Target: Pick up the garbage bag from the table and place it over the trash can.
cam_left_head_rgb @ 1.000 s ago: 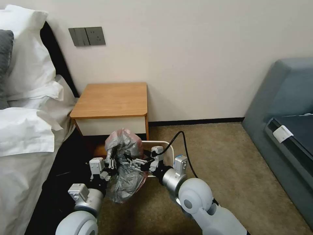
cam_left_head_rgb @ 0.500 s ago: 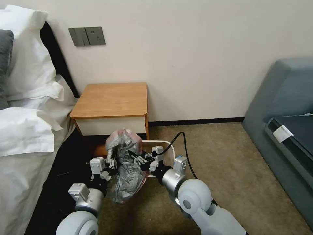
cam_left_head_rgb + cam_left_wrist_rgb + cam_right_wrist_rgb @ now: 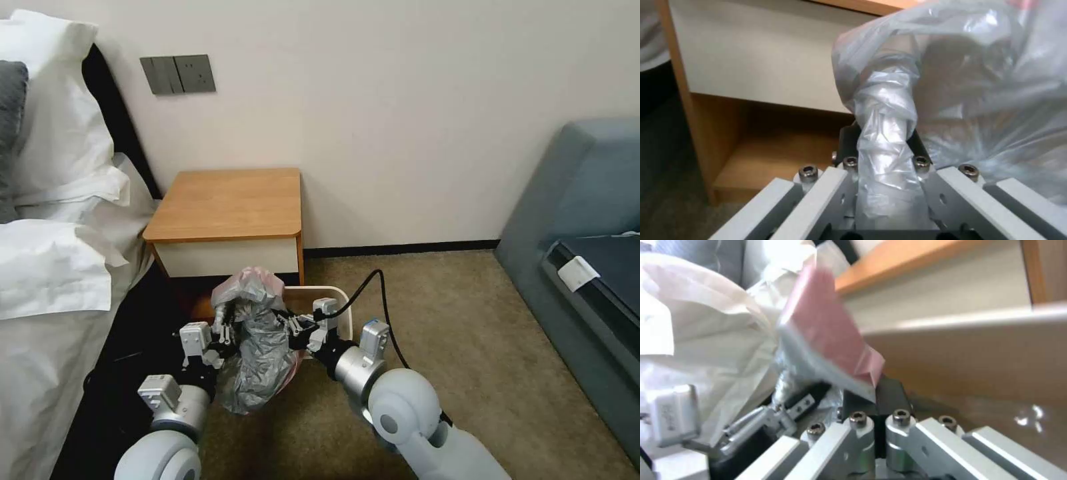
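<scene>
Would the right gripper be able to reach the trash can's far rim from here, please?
Probably yes: the right gripper, shut on the garbage bag, hangs over the trash can, with nothing between.

Plain cream wall (image 3: 413,113) with a grey switch and socket panel (image 3: 178,73), dark skirting board (image 3: 400,250), tan carpet (image 3: 467,347), bed with white pillows and sheets (image 3: 53,200) at left, grey-blue sofa (image 3: 587,220) at right
</scene>
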